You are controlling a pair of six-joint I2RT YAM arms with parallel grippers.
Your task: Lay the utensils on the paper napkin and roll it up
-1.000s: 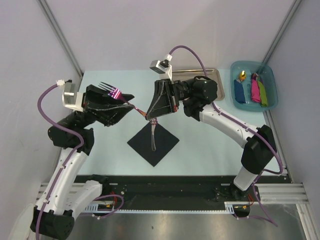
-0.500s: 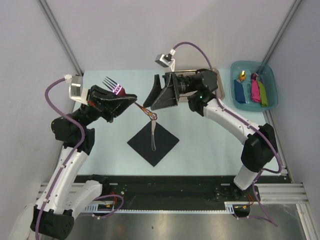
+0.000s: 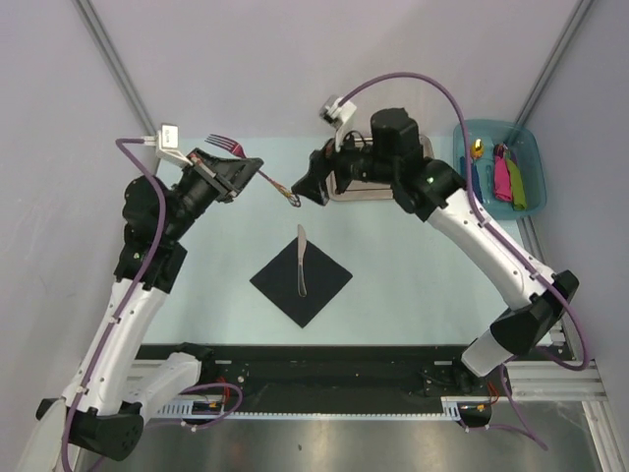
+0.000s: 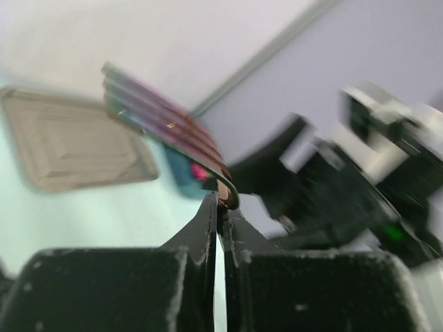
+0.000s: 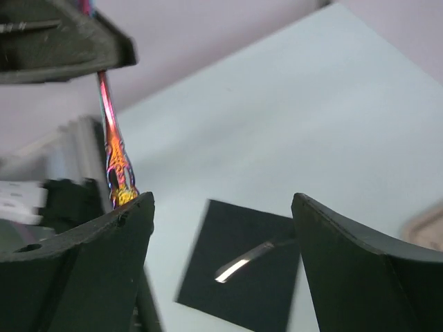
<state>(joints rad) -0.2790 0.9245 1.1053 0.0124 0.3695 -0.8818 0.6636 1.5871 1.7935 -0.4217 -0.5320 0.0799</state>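
My left gripper (image 3: 246,169) (image 4: 221,202) is shut on the neck of a fork (image 3: 257,175) (image 4: 166,128) and holds it in the air. Its tines point far-left and its purplish iridescent handle (image 5: 115,155) slants toward the right gripper. My right gripper (image 3: 313,183) (image 5: 221,202) stands open just past the handle's end, and the handle tip lies beside its left finger. The black paper napkin (image 3: 301,282) (image 5: 242,280) lies flat on the table below. A knife (image 3: 301,261) (image 5: 243,263) rests on it.
A steel tray (image 3: 342,195) (image 4: 73,145) lies at the back, mostly hidden under the right arm. A blue bin (image 3: 496,197) with bright blue, pink and green items stands at the back right. Walls close in the table on both sides.
The right gripper opened, let go of the fork handle and drew away toward the back. The left gripper shut on the fork and lowered it toward the back.
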